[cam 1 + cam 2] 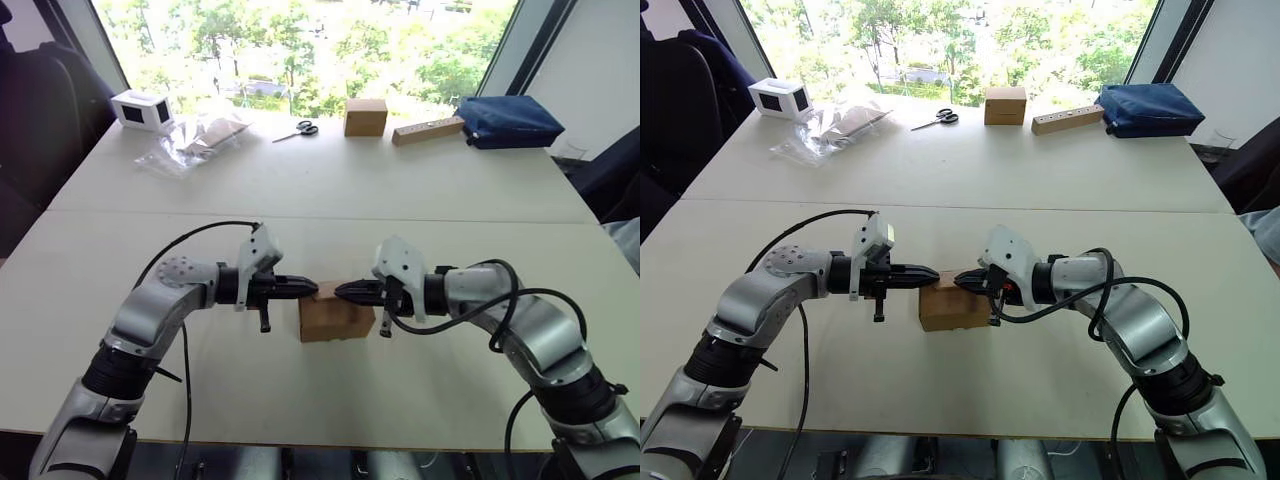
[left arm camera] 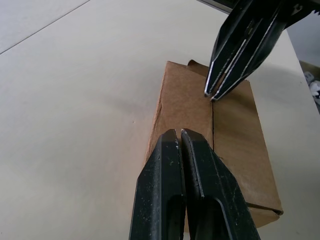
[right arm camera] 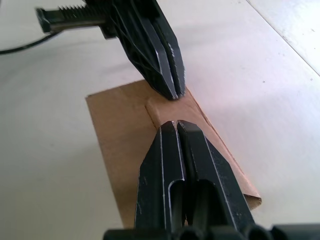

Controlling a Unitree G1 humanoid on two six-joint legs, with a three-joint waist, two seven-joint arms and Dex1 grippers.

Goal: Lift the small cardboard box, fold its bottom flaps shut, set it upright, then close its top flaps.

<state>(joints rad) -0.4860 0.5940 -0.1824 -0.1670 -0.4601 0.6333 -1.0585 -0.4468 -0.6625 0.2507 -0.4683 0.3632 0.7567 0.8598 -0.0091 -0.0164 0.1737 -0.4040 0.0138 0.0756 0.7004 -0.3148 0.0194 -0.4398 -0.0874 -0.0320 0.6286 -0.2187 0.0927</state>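
Note:
The small cardboard box [image 1: 335, 320] stands on the white table between my two arms, near the front edge. Its top flaps [image 2: 190, 107] lie folded flat over the opening, and a seam runs across the top. My left gripper [image 1: 310, 288] is shut, and its tips rest on the box's top from the left. My right gripper [image 1: 342, 292] is also shut and touches the top from the right, close to a rounded tuck tongue [image 3: 167, 107]. The two sets of tips nearly meet over the box. Neither gripper holds anything between its fingers.
Along the far edge by the window sit a white box with a dark window [image 1: 142, 110], a clear plastic bag [image 1: 195, 140], scissors [image 1: 298, 130], a cube-like brown box [image 1: 365, 117], a wooden block [image 1: 428, 130] and a blue bag [image 1: 508, 120].

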